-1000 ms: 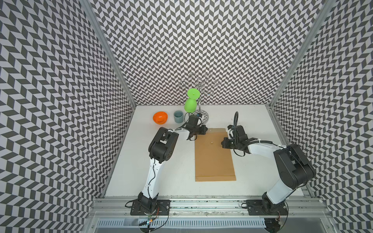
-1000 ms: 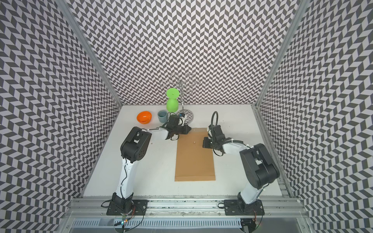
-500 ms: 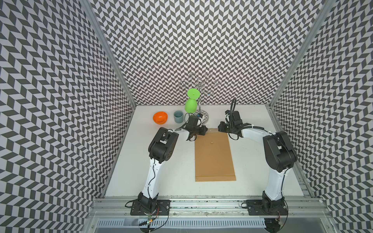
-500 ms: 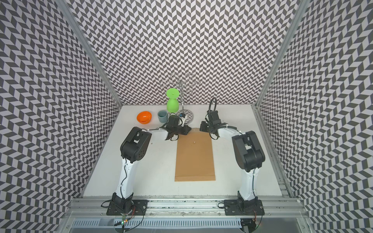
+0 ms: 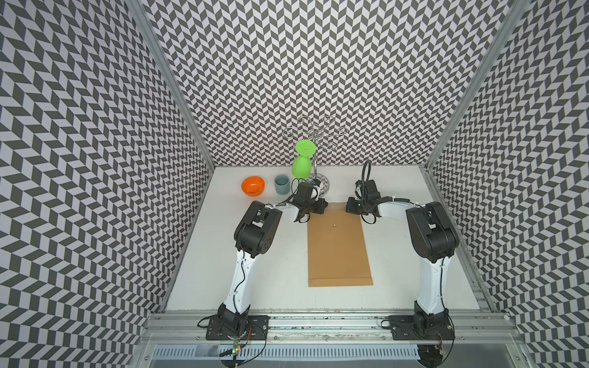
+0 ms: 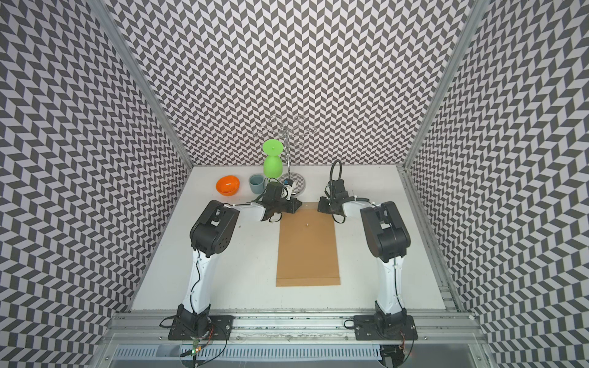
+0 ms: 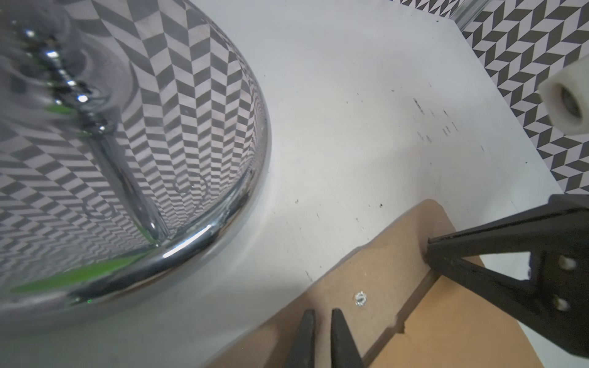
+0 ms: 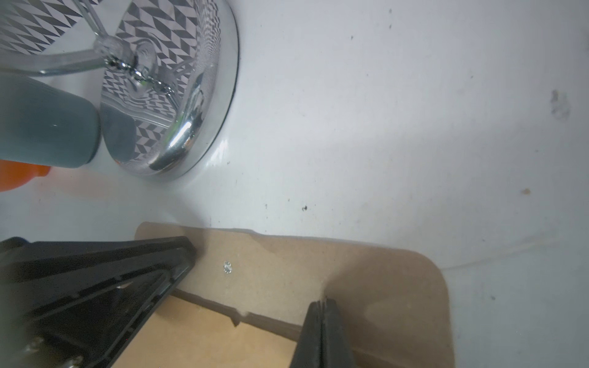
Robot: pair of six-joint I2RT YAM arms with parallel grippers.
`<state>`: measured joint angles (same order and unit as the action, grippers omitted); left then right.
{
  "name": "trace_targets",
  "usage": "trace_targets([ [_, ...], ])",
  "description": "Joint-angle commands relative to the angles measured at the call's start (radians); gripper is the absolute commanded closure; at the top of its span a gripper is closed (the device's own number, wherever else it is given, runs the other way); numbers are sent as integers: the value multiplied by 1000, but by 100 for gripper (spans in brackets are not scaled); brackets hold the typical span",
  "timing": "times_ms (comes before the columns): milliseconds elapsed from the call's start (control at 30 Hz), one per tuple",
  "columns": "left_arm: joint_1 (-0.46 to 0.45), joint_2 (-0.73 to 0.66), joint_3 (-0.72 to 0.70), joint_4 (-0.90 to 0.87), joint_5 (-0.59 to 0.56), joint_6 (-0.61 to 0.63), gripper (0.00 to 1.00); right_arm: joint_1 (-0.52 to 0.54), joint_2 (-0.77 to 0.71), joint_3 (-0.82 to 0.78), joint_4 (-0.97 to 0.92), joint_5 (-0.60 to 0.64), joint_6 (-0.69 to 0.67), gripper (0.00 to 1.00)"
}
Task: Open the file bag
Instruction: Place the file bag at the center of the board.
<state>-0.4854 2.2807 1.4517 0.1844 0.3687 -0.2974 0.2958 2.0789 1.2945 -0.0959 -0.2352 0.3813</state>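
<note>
A: Where's the bag?
B: The file bag (image 5: 338,248) is flat on the table (image 5: 271,261); its flap (image 8: 287,270) is folded back at the far end.
A: Fingers?
B: The left gripper (image 7: 321,315) is a slit apart over the flap; the right gripper (image 8: 322,304) is pressed together on it (pinching paper? cannot tell); this looks like the last of the fold-back; next, likely lift clear without dragging.

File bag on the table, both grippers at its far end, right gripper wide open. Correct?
No: the right gripper is shut, not wide open; the right wrist view shows its jaws pressed together at the file bag. The rest holds.
</note>
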Motion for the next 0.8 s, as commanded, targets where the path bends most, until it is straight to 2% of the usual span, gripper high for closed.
trace_targets([
  [0, 3, 15, -14, -109, -4, 25, 86, -9, 46, -26, 11, 25, -18, 100],
  [300, 3, 18, -19, -106, -2, 27, 86, -18, 52, -78, 31, 20, -7, 100],
  [767, 7, -31, 39, -131, -5, 0, 81, -24, 49, 13, -47, 14, -5, 100],
])
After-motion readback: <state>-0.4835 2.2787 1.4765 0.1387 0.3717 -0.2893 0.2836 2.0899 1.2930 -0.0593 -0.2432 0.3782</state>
